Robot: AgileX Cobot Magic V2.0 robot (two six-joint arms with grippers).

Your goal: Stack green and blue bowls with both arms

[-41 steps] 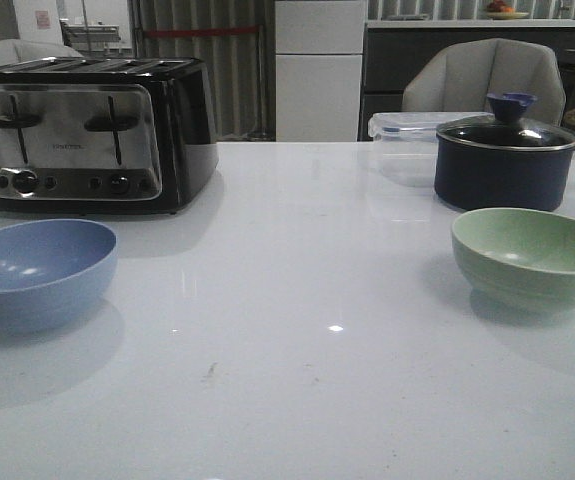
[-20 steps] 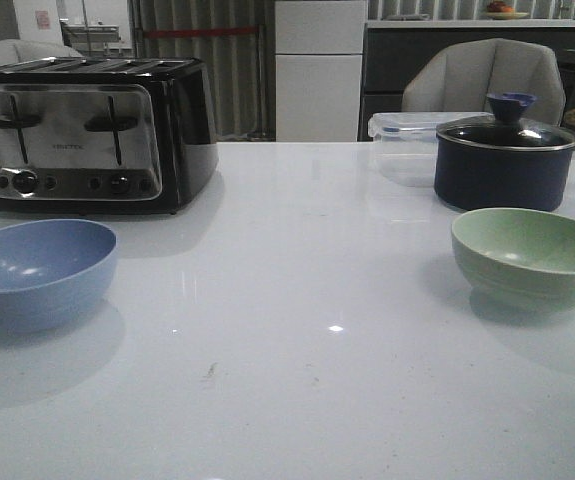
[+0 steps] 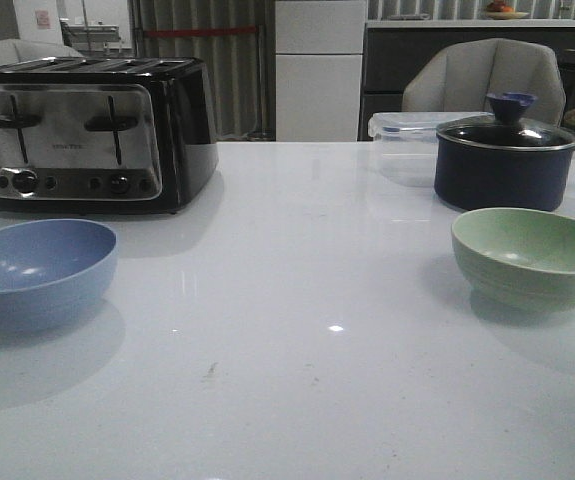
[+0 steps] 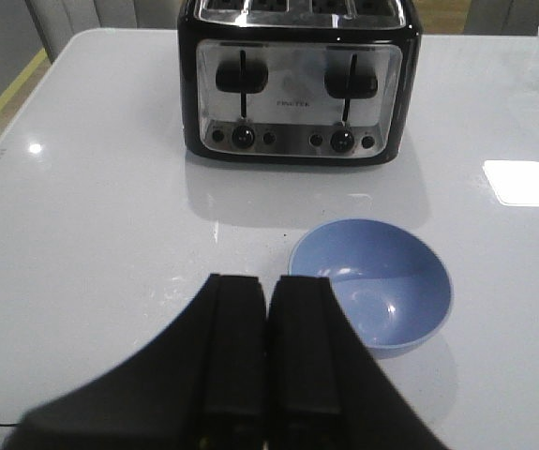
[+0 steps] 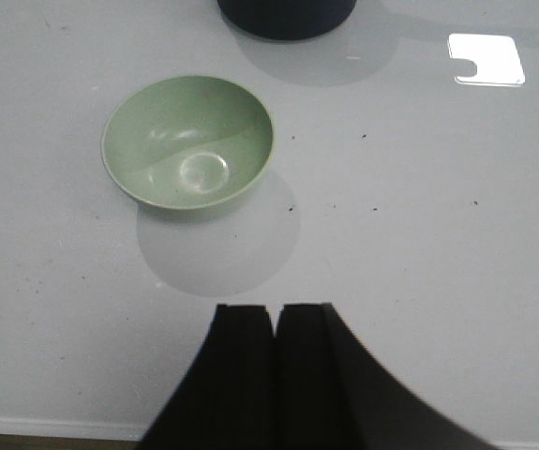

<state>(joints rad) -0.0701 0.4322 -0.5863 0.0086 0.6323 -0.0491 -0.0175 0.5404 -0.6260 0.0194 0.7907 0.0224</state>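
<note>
White glossy surface: matte periwinkle-blue round bowl and pale sage-green round bowl are set well apart, one per arm. Left tool and right tool are held together, nothing gripped.

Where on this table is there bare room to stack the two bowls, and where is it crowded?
The widest free patch is the middle of the table, between the blue bowl and the green bowl, running to the near edge. The back right is crowded: the lidded pot and a clear container stand close behind the green bowl. The toaster fills the back left.
</note>
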